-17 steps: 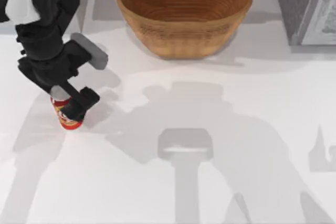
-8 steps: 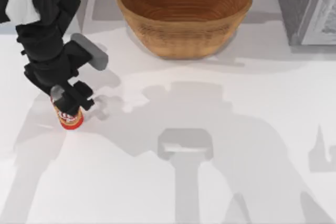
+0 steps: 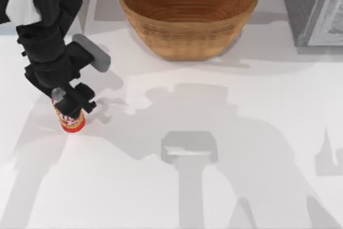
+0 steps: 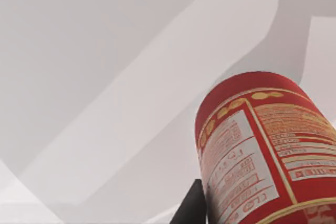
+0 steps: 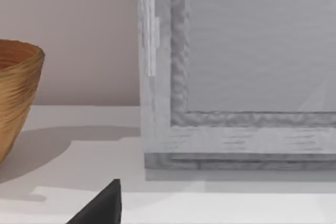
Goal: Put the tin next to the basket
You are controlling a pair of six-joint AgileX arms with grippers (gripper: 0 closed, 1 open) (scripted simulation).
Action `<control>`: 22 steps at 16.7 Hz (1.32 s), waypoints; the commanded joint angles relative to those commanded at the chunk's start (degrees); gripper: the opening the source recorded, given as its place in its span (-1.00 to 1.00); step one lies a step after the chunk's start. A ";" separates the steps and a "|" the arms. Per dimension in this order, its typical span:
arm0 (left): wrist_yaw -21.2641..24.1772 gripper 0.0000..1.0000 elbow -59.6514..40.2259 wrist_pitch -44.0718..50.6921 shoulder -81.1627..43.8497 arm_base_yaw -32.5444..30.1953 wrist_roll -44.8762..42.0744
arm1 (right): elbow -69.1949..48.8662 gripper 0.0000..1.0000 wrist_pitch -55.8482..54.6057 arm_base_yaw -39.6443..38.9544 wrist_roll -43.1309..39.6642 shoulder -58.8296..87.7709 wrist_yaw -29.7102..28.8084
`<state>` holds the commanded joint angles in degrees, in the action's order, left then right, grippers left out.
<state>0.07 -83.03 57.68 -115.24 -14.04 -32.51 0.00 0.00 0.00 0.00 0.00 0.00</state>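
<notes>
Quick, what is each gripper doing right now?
Left gripper: shut on the tin, at the table's left, away from the basket.
Right gripper: cannot be told.

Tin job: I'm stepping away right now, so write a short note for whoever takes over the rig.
Left gripper: down over the tin at the table's left side, fingers shut on it.
Right gripper: a dark tip shows in the right wrist view; fingers unreadable.
Tin: upright on the table, well apart from the basket at the far middle.
Done: tin grasped.
Left: lift, carry, set it beside the basket, release.
</notes>
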 joint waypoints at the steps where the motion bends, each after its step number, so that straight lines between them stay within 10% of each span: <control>1: 0.00 -1.00 0.00 0.00 0.00 0.00 0.00 | 0.00 1.00 0.00 0.00 0.00 0.00 0.00; 8: 0.00 -1.00 -5.99 2.88 -3.69 -4.59 9.27 | 0.00 1.00 0.00 0.00 0.00 0.00 0.00; 22: -0.13 -1.00 -34.82 16.72 -19.70 -28.79 71.55 | 0.00 1.00 0.00 0.00 0.00 0.00 0.00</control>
<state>-0.07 -117.85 74.39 -134.94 -42.83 39.04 0.00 0.00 0.00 0.00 0.00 0.00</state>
